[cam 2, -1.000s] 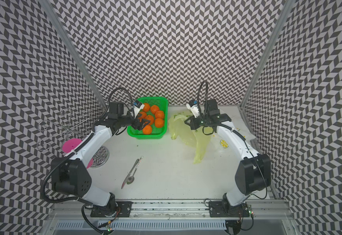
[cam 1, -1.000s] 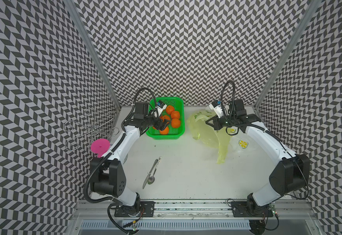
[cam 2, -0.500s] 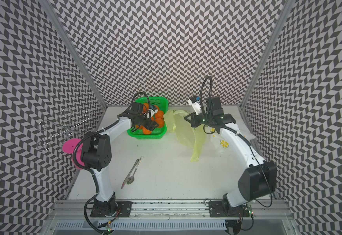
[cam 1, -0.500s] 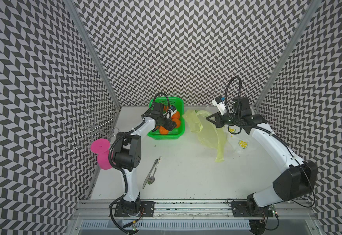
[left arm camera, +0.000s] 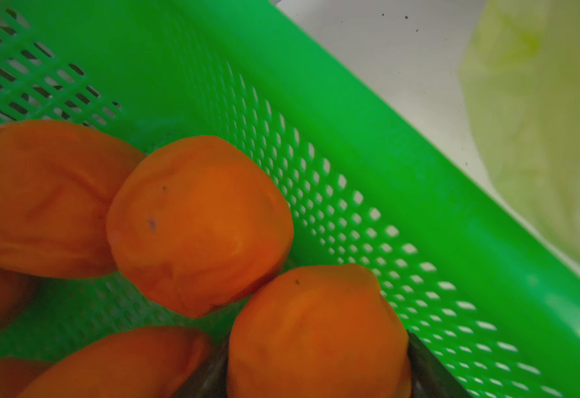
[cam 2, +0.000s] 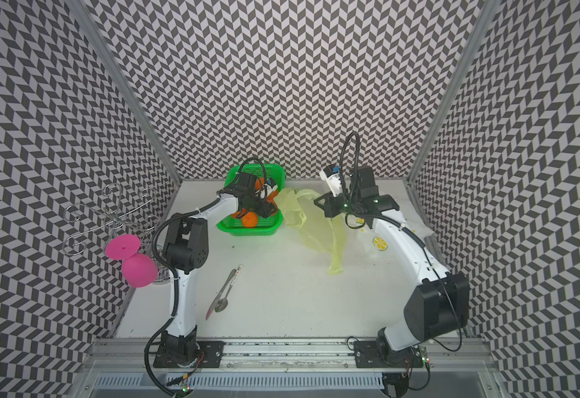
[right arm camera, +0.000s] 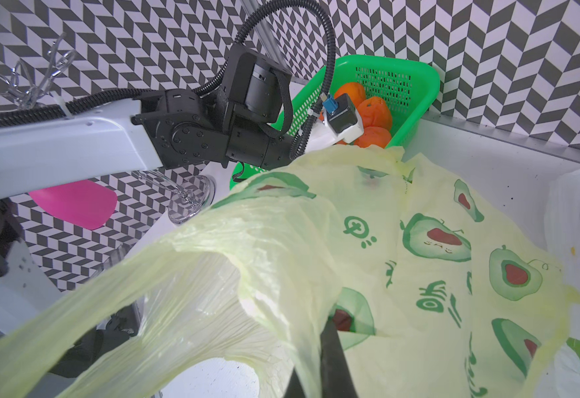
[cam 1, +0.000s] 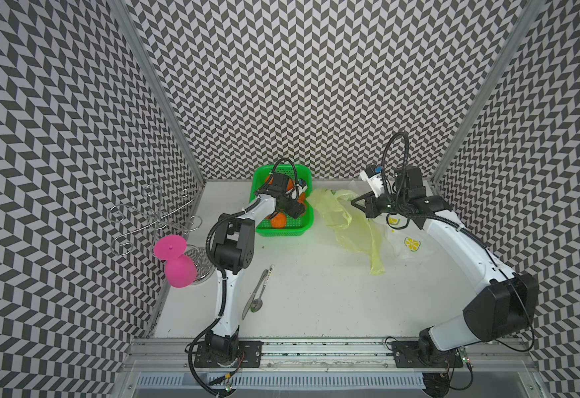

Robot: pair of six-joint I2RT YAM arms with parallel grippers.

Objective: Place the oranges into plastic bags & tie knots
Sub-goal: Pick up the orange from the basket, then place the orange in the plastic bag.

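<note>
Several oranges (left arm camera: 195,224) lie in the green mesh basket (cam 1: 281,231). My left gripper (cam 1: 292,208) reaches down into it. In the left wrist view one orange (left arm camera: 316,327) fills the gap between the two dark fingers (left arm camera: 426,358) and touches both. My right gripper (cam 1: 356,203) is shut on the rim of the yellow-green plastic bag (cam 1: 350,227), just right of the basket. It holds the rim off the table while the rest of the bag (right arm camera: 419,241) trails down. The white lemon-print bag (cam 1: 411,243) lies flat under the right arm. No knots show.
A spoon and a knife (cam 1: 259,293) lie on the table in front of the basket. A pink silicone cup (cam 1: 175,262) and a wire rack (cam 1: 150,217) stand at the left wall. The left arm's elbow (cam 1: 231,241) stands high beside the basket.
My left arm folded up and its gripper dropped deeper into the basket, jaws narrowing onto an orange. My right gripper carried the bag rim slightly up and to the right.
</note>
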